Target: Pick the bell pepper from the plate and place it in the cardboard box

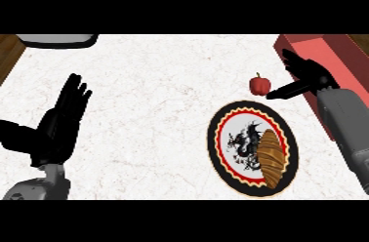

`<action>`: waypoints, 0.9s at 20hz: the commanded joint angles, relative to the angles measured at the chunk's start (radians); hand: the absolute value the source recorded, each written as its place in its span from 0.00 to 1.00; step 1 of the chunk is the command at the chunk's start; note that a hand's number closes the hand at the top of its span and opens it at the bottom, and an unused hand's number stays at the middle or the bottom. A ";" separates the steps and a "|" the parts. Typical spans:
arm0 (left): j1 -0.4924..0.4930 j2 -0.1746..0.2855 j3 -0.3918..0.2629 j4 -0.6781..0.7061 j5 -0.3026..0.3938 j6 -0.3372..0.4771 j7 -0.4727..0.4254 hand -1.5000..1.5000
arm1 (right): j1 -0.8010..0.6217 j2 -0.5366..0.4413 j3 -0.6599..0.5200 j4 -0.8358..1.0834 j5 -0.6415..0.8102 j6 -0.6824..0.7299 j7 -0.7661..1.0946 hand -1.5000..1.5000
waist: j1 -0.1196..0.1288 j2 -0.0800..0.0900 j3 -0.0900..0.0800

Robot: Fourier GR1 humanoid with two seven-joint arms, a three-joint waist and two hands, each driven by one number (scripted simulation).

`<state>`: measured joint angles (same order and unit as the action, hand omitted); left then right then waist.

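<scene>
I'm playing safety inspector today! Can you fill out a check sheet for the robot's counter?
Surface: white marbled counter.
Job's things: red pepper is off the plate, just past its top edge; red box sits at the right edge.
Clutter: croissant on the plate; grey thing at the top left, cut off by the view.
Hands: left hand open, resting at the left; right hand open in front of the box, thumb tip by the pepper; touching or not, cannot tell.
Cables: nothing seen.
Surroundings: brown wood past the counter's top left corner.
</scene>
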<state>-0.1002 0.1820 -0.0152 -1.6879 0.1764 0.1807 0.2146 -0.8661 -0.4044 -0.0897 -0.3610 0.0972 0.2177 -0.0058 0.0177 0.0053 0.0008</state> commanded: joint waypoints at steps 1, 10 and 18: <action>-0.057 0.005 0.042 0.076 0.017 -0.027 -0.006 0.50 | 0.004 0.000 0.007 0.025 0.034 -0.015 0.001 0.00 | -0.005 0.000 0.000; -0.038 -0.004 0.046 0.052 0.000 -0.045 -0.004 0.50 | -0.038 0.021 -0.014 0.102 0.062 -0.020 -0.051 0.00 | 0.004 0.002 0.000; 0.021 -0.031 0.024 -0.037 -0.022 -0.032 0.029 0.50 | -0.053 0.082 -0.018 0.096 0.076 -0.050 -0.021 0.00 | 0.002 -0.001 0.000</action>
<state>-0.1092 0.1564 0.0128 -1.6695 0.1546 0.1480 0.2131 -0.9063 -0.3552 -0.1061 -0.2560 0.1668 0.1842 -0.0496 0.0209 0.0066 0.0009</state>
